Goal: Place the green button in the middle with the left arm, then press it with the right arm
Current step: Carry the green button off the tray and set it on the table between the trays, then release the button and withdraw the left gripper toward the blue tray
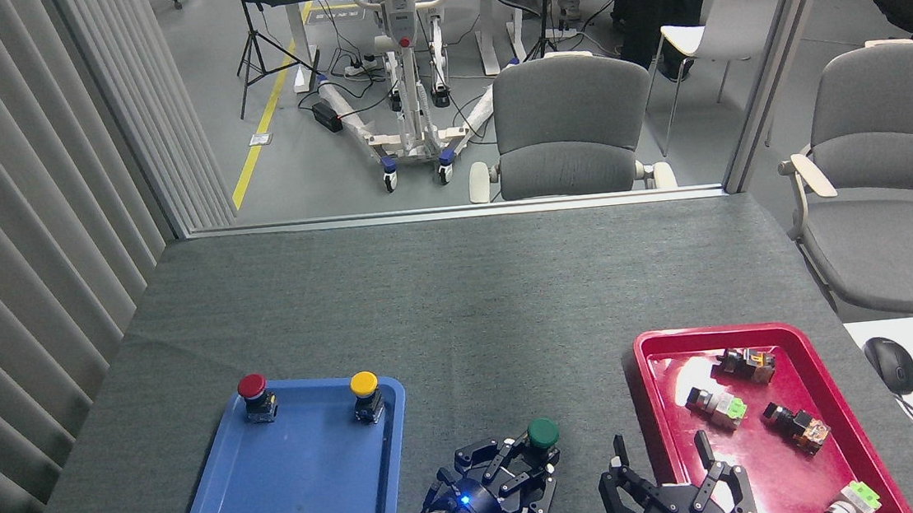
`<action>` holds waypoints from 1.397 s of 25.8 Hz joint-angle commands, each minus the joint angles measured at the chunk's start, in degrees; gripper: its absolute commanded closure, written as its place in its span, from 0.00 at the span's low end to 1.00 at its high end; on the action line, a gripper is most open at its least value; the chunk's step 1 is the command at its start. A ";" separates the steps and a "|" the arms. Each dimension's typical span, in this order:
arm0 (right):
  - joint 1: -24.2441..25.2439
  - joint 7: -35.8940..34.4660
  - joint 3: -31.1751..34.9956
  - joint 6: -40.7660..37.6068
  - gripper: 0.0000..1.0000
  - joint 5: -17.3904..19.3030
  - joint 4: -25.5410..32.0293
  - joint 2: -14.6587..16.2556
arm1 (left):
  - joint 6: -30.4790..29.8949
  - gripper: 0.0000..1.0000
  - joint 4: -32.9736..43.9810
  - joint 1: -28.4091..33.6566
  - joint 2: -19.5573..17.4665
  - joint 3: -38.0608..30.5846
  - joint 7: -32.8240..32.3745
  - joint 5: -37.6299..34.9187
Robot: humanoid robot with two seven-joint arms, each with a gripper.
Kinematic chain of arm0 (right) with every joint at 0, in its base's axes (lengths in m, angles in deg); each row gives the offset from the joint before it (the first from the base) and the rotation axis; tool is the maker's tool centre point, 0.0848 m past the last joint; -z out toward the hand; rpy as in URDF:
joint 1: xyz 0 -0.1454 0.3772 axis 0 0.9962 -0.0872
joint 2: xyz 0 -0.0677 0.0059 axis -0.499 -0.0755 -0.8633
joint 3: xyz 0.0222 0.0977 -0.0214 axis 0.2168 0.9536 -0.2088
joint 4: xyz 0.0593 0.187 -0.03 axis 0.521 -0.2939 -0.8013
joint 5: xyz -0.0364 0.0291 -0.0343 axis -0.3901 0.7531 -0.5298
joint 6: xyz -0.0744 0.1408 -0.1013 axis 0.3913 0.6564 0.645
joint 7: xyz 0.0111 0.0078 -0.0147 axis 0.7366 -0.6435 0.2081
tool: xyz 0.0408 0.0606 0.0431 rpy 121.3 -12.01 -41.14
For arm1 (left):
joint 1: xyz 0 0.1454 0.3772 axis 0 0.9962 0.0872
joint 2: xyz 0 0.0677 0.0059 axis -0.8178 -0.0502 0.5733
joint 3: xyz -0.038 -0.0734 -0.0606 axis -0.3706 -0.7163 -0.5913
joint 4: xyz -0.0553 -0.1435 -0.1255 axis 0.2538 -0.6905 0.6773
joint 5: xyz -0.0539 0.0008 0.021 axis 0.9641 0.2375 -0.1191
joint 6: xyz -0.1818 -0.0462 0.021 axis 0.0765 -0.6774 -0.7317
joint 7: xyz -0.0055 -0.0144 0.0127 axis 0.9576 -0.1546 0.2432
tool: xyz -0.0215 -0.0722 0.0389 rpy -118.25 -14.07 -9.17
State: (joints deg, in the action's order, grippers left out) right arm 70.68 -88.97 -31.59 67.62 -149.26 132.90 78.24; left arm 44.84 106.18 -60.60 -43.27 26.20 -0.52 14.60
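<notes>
Grey cloth table [461, 306], two trays near its front edge.
The green button [542, 433] sits between the blue tray [295, 494] and red tray [772, 460], being released by the left claw [525, 469]; the right claw [674, 477] stands just beside, fingers spread and empty.
</notes>
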 commanded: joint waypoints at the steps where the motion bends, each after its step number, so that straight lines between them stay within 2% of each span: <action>1: -0.33 0.14 -0.34 0.18 0.01 0.00 -0.11 -0.09 | 1.10 0.58 -1.36 0.33 0.30 0.03 0.30 0.83; 2: -0.50 0.14 -0.60 0.18 0.01 0.00 -0.11 -0.18 | 2.07 0.21 -1.36 0.42 0.30 0.03 0.47 1.00; 3: -0.68 0.14 -0.69 0.18 0.01 0.00 -0.11 -0.27 | 2.69 0.06 -1.27 0.60 0.30 0.03 0.56 1.00; 4: -0.85 0.14 -0.87 0.18 0.01 0.00 -0.20 -0.27 | 2.69 0.01 -1.18 0.77 0.30 0.03 0.56 0.91; 7: -1.82 0.14 -1.92 0.18 0.01 0.09 -0.82 -0.44 | 1.54 0.01 0.14 1.30 -0.58 0.03 0.56 0.65; 10: -2.52 0.23 -2.62 0.27 0.01 0.00 -1.17 -0.97 | 1.19 0.01 6.03 3.85 -3.39 -0.41 0.47 0.56; 13: -4.11 0.32 -4.12 0.27 0.02 -0.18 -2.75 -1.06 | 1.72 0.01 15.34 7.54 -6.47 -1.02 0.47 0.91; 15: -5.34 0.32 -5.61 0.18 0.07 -0.18 -3.63 -1.23 | 2.33 0.01 24.48 12.37 -9.90 -4.01 0.30 0.83; 16: -5.51 0.32 -6.40 -0.17 0.16 -0.18 -4.16 -1.32 | 2.86 0.01 28.87 15.18 -11.92 -6.64 0.12 0.74; 18: -6.22 0.32 -7.46 -0.70 0.45 -0.18 -5.30 -1.85 | 4.79 0.01 36.17 20.98 -13.94 -12.36 0.21 0.21; 21: -7.27 0.23 -8.95 -3.25 0.84 -0.26 -6.71 -2.20 | 5.06 0.01 40.83 26.00 -13.76 -23.52 0.21 -0.05; 23: -7.45 0.23 -9.92 -4.04 1.00 -0.97 -7.50 -2.82 | 3.39 0.01 41.80 27.05 -13.06 -31.25 -0.14 -0.67; 26: -8.94 0.41 -11.94 -4.22 1.00 -3.43 -10.13 -3.43 | 3.12 0.01 42.50 27.32 -12.18 -38.55 -0.32 -5.94; 29: -9.56 0.58 -12.82 -3.69 1.00 -3.52 -12.77 -4.13 | 2.33 0.01 42.24 27.32 -11.22 -44.62 -0.40 -8.14; 36: -10.17 0.58 -12.73 -2.81 1.00 -3.25 -15.93 -4.13 | -3.47 0.01 40.92 28.02 -14.12 -46.29 -0.32 -7.70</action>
State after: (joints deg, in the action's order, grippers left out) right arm 60.66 -88.35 -44.33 64.20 -152.63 118.25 74.14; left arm 44.04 147.54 -33.01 -56.00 -19.41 -0.93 6.87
